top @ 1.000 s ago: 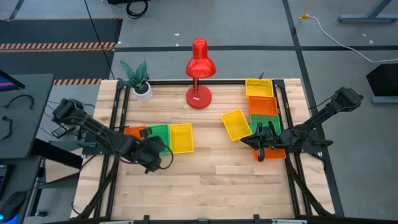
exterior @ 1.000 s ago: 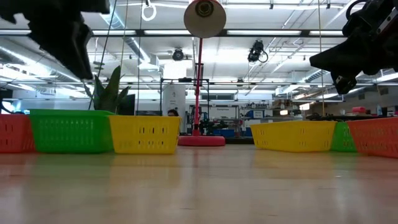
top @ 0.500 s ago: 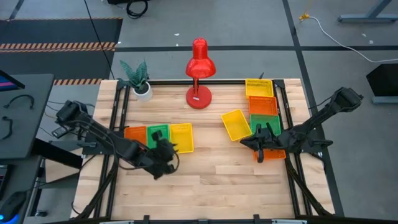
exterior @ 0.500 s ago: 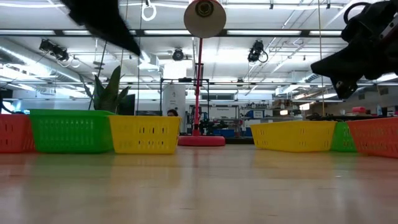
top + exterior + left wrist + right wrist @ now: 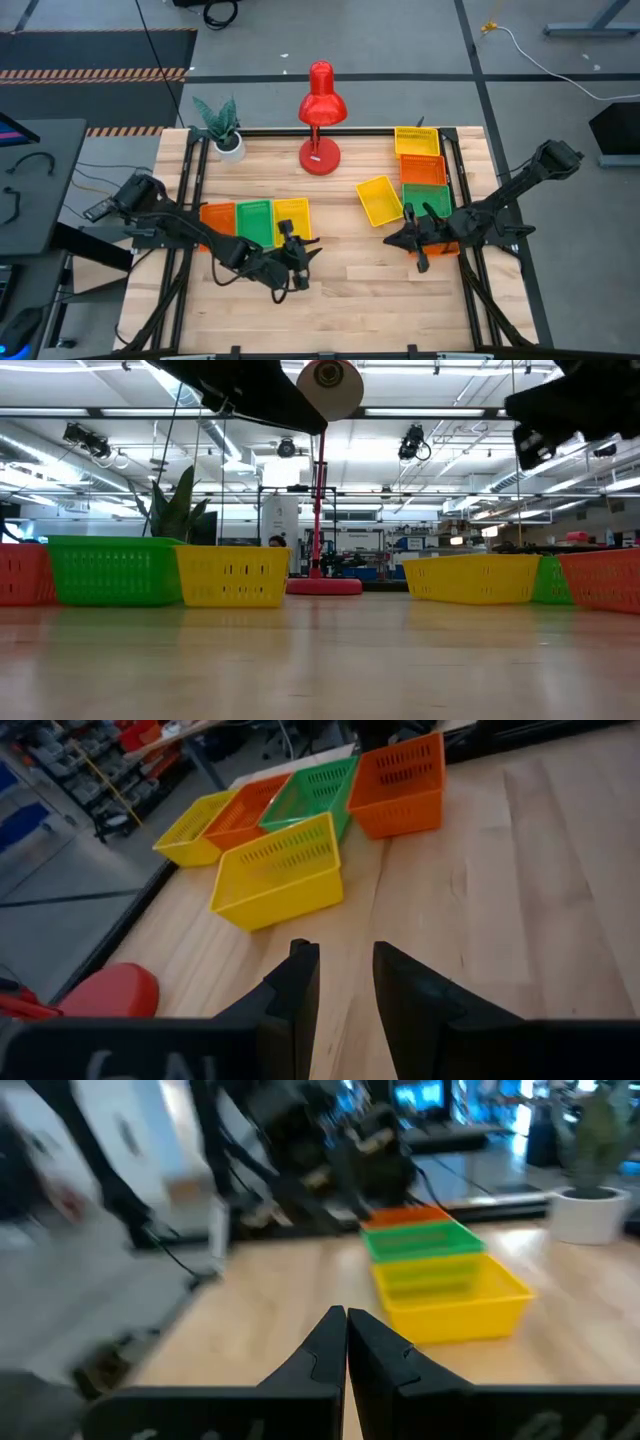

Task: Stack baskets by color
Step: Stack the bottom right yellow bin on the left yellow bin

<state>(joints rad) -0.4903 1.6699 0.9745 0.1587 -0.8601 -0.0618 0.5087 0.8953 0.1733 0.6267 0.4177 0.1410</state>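
A: Where is the left gripper (image 5: 297, 262)?
B: Above bare wood just in front of the left row of baskets, its two dark fingers (image 5: 297, 982) parted by a narrow gap with nothing between them.

A: And the right gripper (image 5: 408, 240)?
B: Beside the right group, fingers (image 5: 330, 1342) pressed together, holding nothing.

A: How many small rectangular plastic mesh baskets?
B: Eight seen from above. On the left, three touching in a row: an orange basket (image 5: 217, 218), a green basket (image 5: 254, 221) and a yellow basket (image 5: 292, 220). On the right, a tilted yellow basket (image 5: 380, 200) lies apart from a column at the table's edge: a far yellow basket (image 5: 416, 141), an orange mesh basket (image 5: 422, 169), a green mesh basket (image 5: 427, 198) and a near orange basket (image 5: 444, 246) partly under the right arm.

A: Their make?
B: Shallow, slotted walls, flared rims, glossy plastic.

A: What else?
B: A pale wooden plank table (image 5: 340, 300), one glossy red desk lamp (image 5: 321, 118) with a round base, and one small potted plant (image 5: 222, 125) in a white pot at the far left corner.
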